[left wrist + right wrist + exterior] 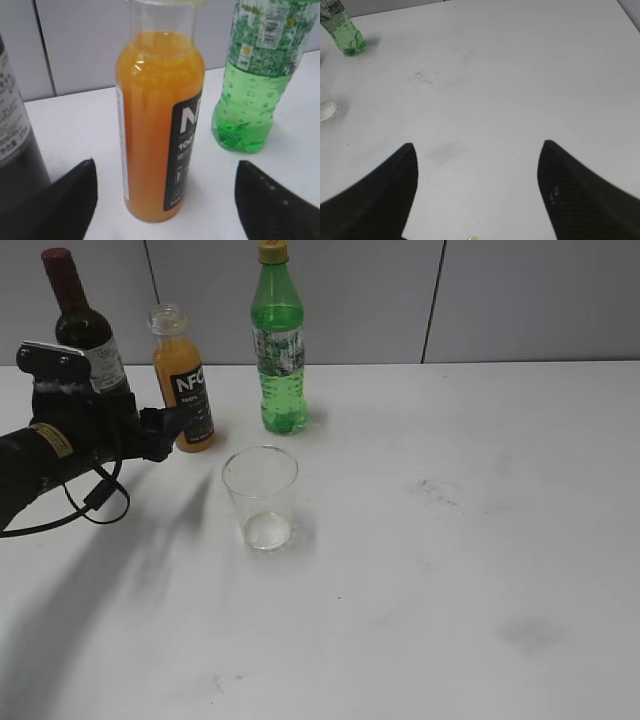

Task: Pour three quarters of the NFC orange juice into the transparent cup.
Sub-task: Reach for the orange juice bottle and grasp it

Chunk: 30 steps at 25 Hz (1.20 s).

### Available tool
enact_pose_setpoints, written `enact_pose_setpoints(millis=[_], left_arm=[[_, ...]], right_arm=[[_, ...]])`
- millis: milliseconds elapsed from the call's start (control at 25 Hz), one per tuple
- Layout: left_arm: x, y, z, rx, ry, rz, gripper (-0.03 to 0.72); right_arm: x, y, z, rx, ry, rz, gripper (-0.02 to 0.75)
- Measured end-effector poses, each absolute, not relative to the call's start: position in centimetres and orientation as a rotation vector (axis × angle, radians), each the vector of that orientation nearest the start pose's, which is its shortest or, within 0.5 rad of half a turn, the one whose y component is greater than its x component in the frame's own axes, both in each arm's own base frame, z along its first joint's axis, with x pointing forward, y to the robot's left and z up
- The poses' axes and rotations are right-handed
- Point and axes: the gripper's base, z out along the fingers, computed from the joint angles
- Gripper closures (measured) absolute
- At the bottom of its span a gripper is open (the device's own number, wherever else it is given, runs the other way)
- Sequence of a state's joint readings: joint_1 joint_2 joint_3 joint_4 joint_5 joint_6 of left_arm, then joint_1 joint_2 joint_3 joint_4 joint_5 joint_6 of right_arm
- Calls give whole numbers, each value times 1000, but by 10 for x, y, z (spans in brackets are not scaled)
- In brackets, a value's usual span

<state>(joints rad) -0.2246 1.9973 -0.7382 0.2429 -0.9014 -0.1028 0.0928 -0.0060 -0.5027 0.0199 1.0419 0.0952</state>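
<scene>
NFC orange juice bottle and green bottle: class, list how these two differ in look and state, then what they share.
The NFC orange juice is shorter, holds orange liquid and has no cap; the green bottle is taller, green and wears a yellow cap. The juice carries a black label, the green bottle a pale printed one. Both stand upright on the white table.

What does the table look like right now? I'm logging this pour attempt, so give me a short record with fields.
juice: NFC orange juice bottle, upright, capless, nearly full
cup: transparent cup, upright, in front of the bottles, no juice in it
left gripper: open, fingers just short of the juice bottle, not gripping
right gripper: open, over bare table
others: wine bottle, green bottle
</scene>
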Motion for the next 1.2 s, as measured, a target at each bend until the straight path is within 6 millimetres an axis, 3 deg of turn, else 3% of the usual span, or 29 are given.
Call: enact_pose_setpoints(millis=[920, 1200], left_arm=[[395, -112, 96, 391, 1769, -331, 20], [410, -117, 98, 387, 1755, -334, 20]], right_arm=[[-6, 1, 280, 2, 2019, 143, 167], [-6, 1, 280, 2, 2019, 143, 167]])
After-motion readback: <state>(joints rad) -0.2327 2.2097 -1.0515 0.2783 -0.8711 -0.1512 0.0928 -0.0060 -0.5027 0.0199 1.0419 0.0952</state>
